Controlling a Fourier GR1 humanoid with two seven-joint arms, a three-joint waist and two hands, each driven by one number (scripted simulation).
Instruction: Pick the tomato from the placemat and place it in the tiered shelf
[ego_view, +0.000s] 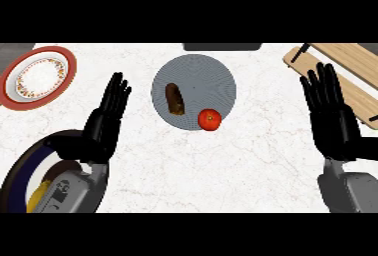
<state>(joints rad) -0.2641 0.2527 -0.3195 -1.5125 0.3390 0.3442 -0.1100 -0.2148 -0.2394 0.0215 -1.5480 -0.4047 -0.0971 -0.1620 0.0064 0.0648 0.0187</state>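
A red tomato (210, 119) lies near the front right edge of a round grey placemat (203, 80) at the counter's middle. On the same mat, to the tomato's left, sits a brown elongated item (175, 99). The wooden tiered shelf (353, 75) stands at the far right. My left hand (105, 120) is open with fingers straight, left of the mat and apart from it. My right hand (334, 117) is open too, fingers pointing up, right of the mat and just in front of the shelf. Neither hand touches the tomato.
A red-rimmed patterned plate (38, 76) sits at the far left. A dark blue-rimmed plate (26, 172) with something yellow on it lies at the lower left, partly under my left forearm. A dark object (221, 46) shows at the counter's back edge.
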